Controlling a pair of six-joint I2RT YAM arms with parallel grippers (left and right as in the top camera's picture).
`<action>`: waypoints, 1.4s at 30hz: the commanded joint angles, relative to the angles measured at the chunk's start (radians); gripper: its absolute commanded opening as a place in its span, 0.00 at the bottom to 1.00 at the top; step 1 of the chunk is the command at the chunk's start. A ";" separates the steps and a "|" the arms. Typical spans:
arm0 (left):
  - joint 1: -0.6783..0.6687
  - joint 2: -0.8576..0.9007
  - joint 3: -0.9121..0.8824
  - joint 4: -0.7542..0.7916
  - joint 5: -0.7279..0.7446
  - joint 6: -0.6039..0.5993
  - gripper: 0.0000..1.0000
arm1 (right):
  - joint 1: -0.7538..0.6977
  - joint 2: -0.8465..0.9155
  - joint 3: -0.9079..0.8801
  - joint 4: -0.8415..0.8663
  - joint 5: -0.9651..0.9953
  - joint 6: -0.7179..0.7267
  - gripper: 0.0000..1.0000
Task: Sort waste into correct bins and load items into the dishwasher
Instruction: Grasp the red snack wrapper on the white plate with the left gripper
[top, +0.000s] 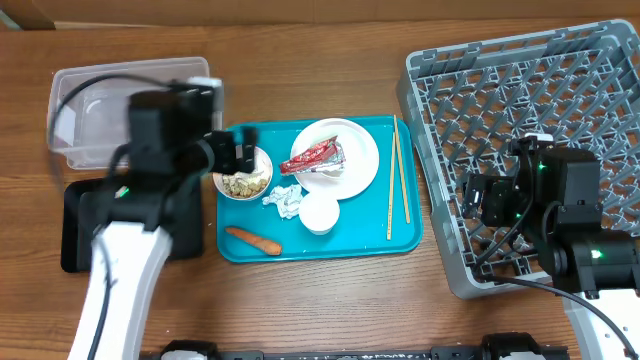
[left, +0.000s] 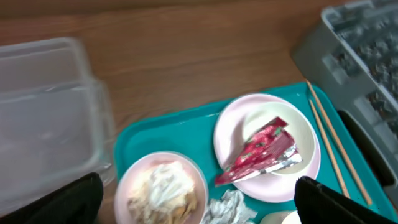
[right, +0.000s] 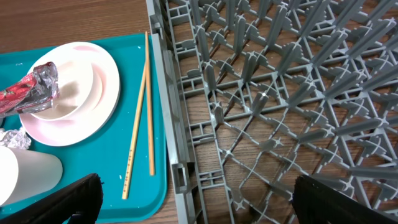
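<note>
— Left wrist: jaw state?
— Released. The left gripper (left: 199, 204) held nothing; food scraps (left: 163, 186) in a bowl (left: 134, 168) sat under it, red snack wrapper (left: 261, 149) on the plate (left: 225, 135) at 1–2 o'clock.
— Right wrist?
— Spread wide, empty. The right gripper (right: 200, 202) hung above the dish rack (right: 280, 112) edge; chopsticks (right: 140, 118) lay on the teal tray (right: 81, 168) to its left.
</note>
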 joint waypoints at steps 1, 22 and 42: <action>-0.085 0.117 0.017 0.045 -0.003 0.148 1.00 | -0.004 -0.013 0.032 0.006 -0.001 0.007 1.00; -0.222 0.543 0.017 0.073 0.024 0.308 0.56 | -0.004 -0.013 0.032 -0.003 0.025 0.008 1.00; 0.023 0.254 0.191 0.071 -0.160 0.064 0.04 | -0.004 -0.013 0.032 -0.002 0.025 0.007 1.00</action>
